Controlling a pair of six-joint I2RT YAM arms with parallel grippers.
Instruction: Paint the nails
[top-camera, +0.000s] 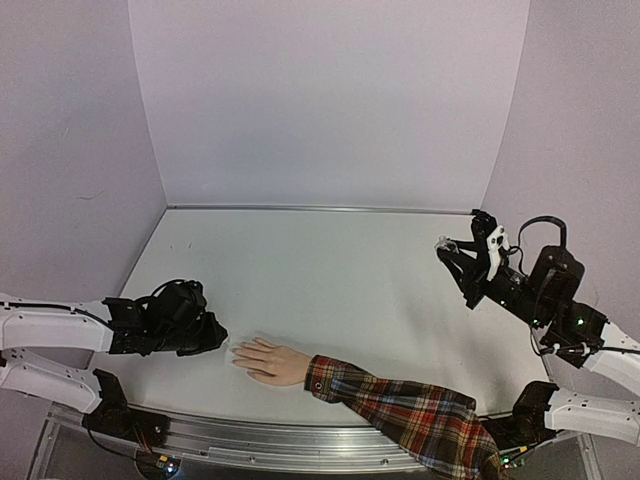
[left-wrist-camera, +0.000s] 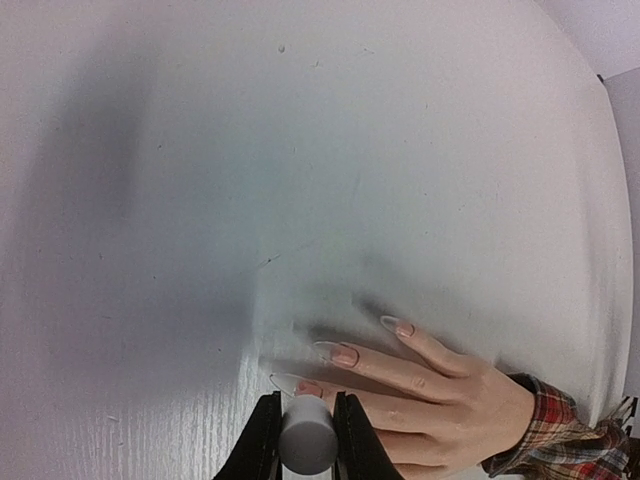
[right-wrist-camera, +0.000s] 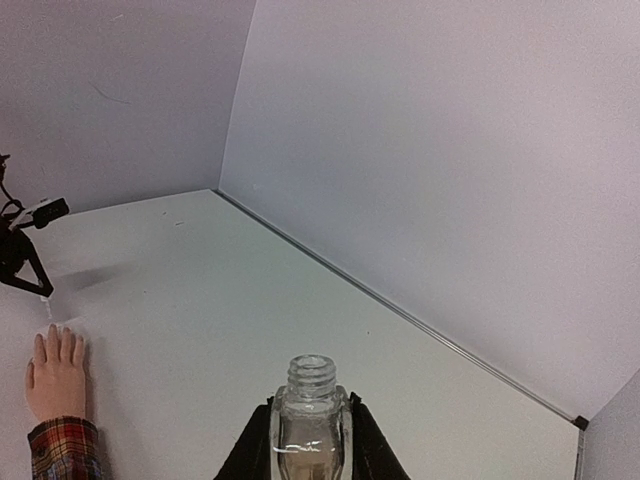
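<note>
A pale hand (top-camera: 270, 360) with spread fingers and a red plaid sleeve (top-camera: 400, 410) lies flat near the table's front edge. My left gripper (top-camera: 215, 338) sits just left of its fingertips, shut on a grey cylindrical brush cap (left-wrist-camera: 307, 437). In the left wrist view the cap hangs over one long clear nail (left-wrist-camera: 298, 386); two more nails (left-wrist-camera: 343, 354) show beside it. The brush tip is hidden under the cap. My right gripper (top-camera: 465, 240) is raised at the far right, shut on an open clear glass bottle (right-wrist-camera: 311, 420).
The white table (top-camera: 330, 270) is walled by pale lilac panels at the back and both sides. A metal rail (top-camera: 300, 440) runs along the front edge. The sleeve's arm reaches in from the lower right, beside the right arm's base (top-camera: 545, 410).
</note>
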